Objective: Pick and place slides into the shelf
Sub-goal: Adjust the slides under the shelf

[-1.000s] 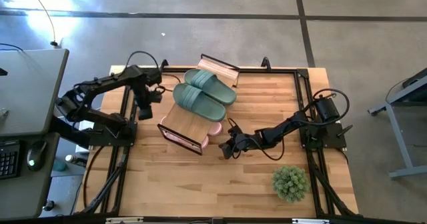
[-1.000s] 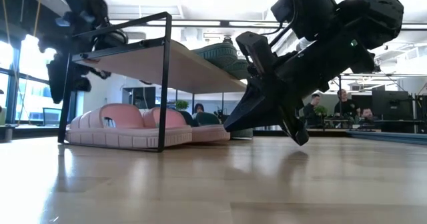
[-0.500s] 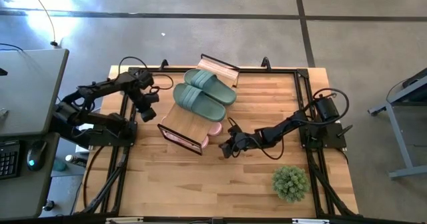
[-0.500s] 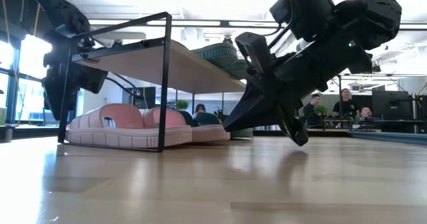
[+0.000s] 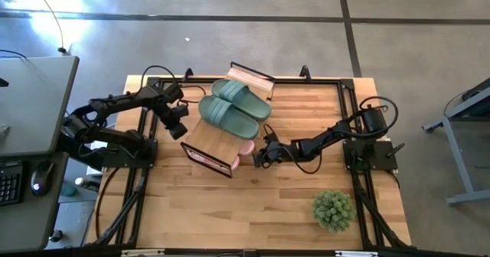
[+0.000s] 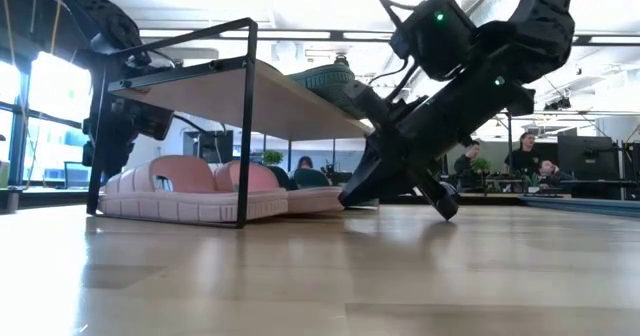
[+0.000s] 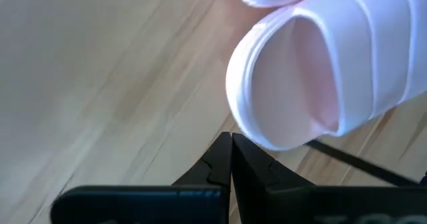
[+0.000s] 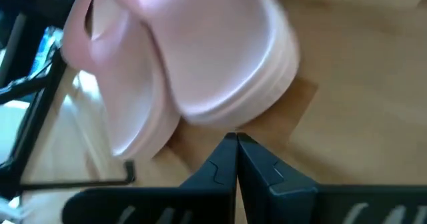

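With both grippers clenched and empty, the right gripper (image 8: 236,141) should nudge the pink slide (image 8: 213,57) just ahead of its fingertips squarely under the shelf (image 5: 218,142), while the left gripper (image 7: 231,139) steadies the far end.

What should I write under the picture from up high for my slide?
Green slides top the shelf, pink slides peek from below, and both shut robot hands, left and right, close in from either side.

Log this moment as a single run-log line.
left gripper: shut, beside pink slide | right gripper: shut, at other pink slide | green slides: on shelf top
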